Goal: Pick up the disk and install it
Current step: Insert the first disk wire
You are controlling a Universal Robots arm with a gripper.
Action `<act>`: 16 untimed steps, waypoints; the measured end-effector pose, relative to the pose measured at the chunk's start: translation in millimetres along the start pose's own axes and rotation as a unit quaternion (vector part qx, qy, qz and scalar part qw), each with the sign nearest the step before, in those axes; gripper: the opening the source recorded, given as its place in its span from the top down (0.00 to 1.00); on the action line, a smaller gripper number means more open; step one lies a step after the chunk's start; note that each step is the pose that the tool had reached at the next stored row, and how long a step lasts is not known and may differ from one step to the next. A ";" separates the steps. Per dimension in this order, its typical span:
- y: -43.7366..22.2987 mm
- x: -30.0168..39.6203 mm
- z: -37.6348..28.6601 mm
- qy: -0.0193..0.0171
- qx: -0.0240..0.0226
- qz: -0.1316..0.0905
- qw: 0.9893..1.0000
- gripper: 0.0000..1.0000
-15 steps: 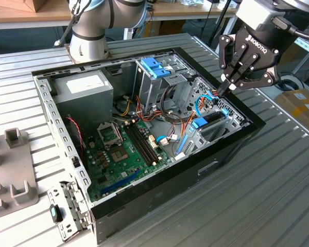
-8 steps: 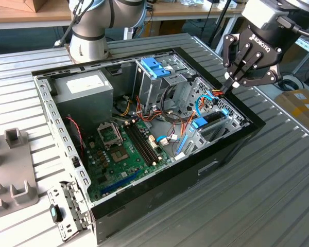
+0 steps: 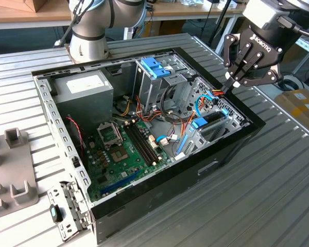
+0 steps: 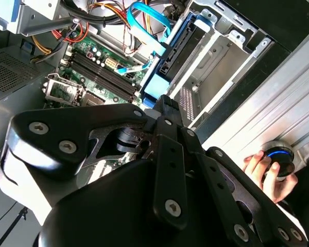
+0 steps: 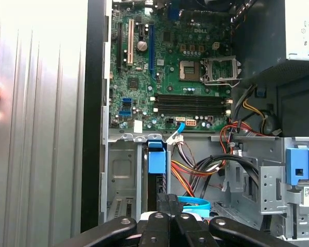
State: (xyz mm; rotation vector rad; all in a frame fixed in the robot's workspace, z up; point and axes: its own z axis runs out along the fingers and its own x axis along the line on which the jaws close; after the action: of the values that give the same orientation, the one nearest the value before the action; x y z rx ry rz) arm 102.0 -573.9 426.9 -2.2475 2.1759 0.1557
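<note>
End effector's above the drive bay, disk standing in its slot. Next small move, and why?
Probably ease straight down toward the disk, onto its blue frame. The end effector hangs shut and empty above the drive bay, apart from the disk, which stands on edge in the slot and looks slightly proud. I cannot tell if it is fully seated.

Room is left open over the motherboard (image 3: 121, 152); beside the disk (image 3: 205, 121), passage is crowded by cables (image 3: 184, 123) and the case wall (image 3: 247, 121).
</note>
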 end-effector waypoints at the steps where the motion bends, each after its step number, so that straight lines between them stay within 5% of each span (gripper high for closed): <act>1: 0.0 0.0 0.0 0.000 0.000 0.000 1.000 0.90; 16: -10.2 -0.1 1.5 0.000 0.000 0.000 1.000 0.90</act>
State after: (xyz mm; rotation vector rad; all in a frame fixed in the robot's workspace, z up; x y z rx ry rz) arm 112.1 -573.4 424.8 -2.2476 2.1757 0.1557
